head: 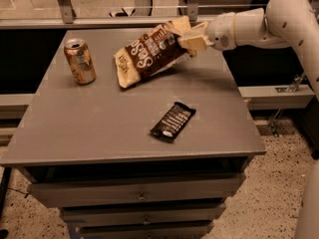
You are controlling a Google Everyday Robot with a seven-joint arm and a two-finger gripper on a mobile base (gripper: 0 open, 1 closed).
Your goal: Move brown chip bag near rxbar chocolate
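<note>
The brown chip bag (149,54), dark brown with white lettering and tan ends, hangs tilted over the back middle of the grey table (75,128). Its lower left end is close to the tabletop; I cannot tell if it touches. My gripper (188,37) comes in from the right and is shut on the bag's upper right end. The rxbar chocolate (173,121), a small flat black-brown bar with white print, lies toward the front right of the table, below and slightly right of the bag.
A golden soda can (79,61) stands upright at the back left of the table. Drawers (139,195) sit under the tabletop. A rail and glass (65,6) run behind the table. My white arm (279,21) spans the upper right.
</note>
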